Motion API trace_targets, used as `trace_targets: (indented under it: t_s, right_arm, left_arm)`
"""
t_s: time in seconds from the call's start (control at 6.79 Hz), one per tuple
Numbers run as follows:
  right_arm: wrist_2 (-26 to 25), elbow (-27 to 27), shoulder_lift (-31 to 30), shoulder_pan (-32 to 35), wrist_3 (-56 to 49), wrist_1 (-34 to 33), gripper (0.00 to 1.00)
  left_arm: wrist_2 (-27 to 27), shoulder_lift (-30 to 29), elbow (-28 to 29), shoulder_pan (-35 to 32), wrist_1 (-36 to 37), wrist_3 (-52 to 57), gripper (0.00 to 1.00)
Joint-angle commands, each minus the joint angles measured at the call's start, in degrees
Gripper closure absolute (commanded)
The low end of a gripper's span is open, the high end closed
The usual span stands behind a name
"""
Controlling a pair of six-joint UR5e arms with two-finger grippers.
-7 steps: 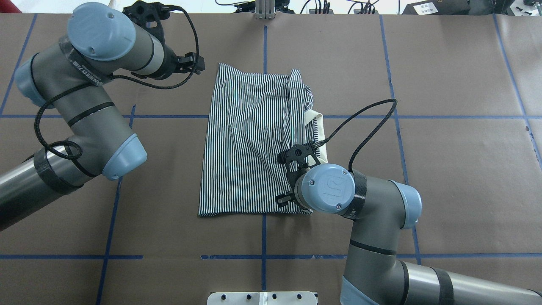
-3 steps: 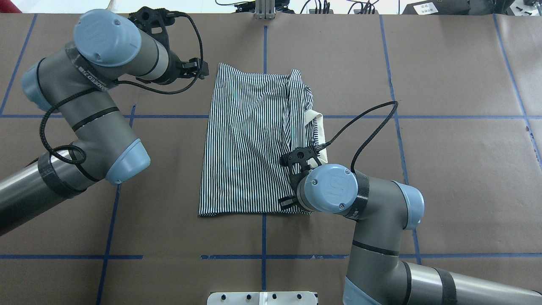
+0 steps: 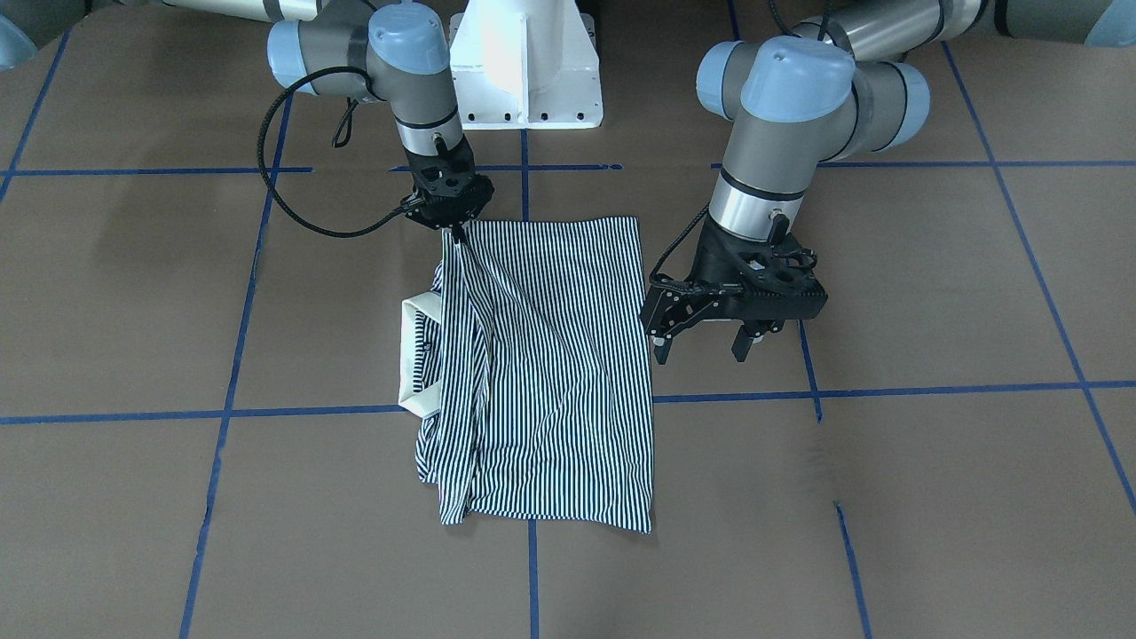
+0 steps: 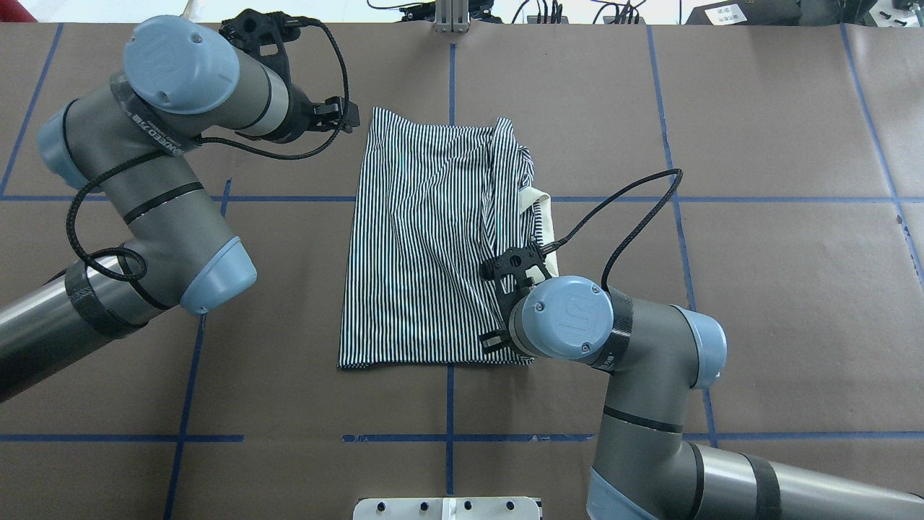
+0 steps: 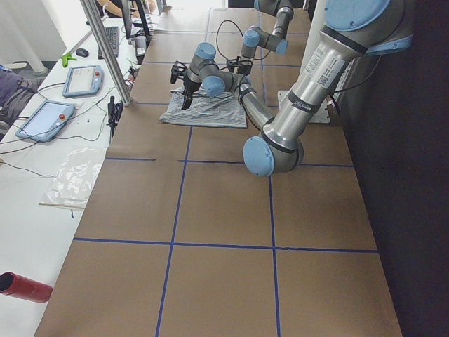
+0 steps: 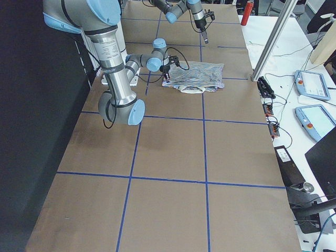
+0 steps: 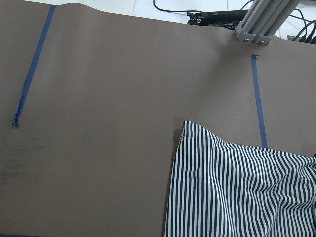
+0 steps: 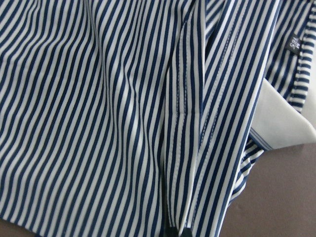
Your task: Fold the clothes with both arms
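The striped polo shirt (image 3: 550, 355) lies folded lengthwise on the brown table, its cream collar (image 3: 415, 355) sticking out on the right arm's side. It also shows in the overhead view (image 4: 426, 238). My right gripper (image 3: 455, 232) is shut on the shirt's edge at the corner nearest the robot base, and the stripes pull up toward it. In the right wrist view, a fold of shirt (image 8: 98, 98) runs into the fingertips at the bottom edge. My left gripper (image 3: 701, 351) is open and empty, raised beside the shirt's opposite long edge. The left wrist view shows a shirt corner (image 7: 237, 187).
The white pedestal base (image 3: 524, 71) stands at the robot's side of the table. Blue tape lines (image 4: 451, 404) cross the brown cover. An aluminium post (image 4: 451, 14) and cables sit at the far edge. Tablets (image 5: 45, 119) lie on a side table.
My left gripper has moved a little toward the shirt's far corner. My right wrist has shifted slightly away from the shirt, and the gripper has now closed on it. The shirt lies almost unchanged.
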Motion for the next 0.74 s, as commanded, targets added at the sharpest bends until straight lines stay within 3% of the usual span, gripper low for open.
trace_targets:
  t_s: [0.0, 0.29, 0.44, 0.59]
  right_arm:
    - [0.06, 2.69, -2.86, 0.41, 1.75, -0.46, 1.0]
    - [3.12, 6.4, -7.89, 0.33, 11.12, -0.46, 1.0]
    - [3.31, 6.41, -8.25, -0.02, 15.69, -0.46, 0.77]
    - [3.14, 5.88, -7.9, -0.29, 15.91, -0.46, 0.01]
  left_arm:
    - [0.0, -0.27, 0.0, 0.0, -0.23, -0.1, 0.0]
    - [0.09, -0.1, 0.0, 0.09, -0.31, -0.1, 0.0]
    - [0.09, -0.01, 0.0, 0.09, -0.4, -0.1, 0.0]
    - [0.09, 0.17, 0.26, 0.09, -0.4, 0.08, 0.0]
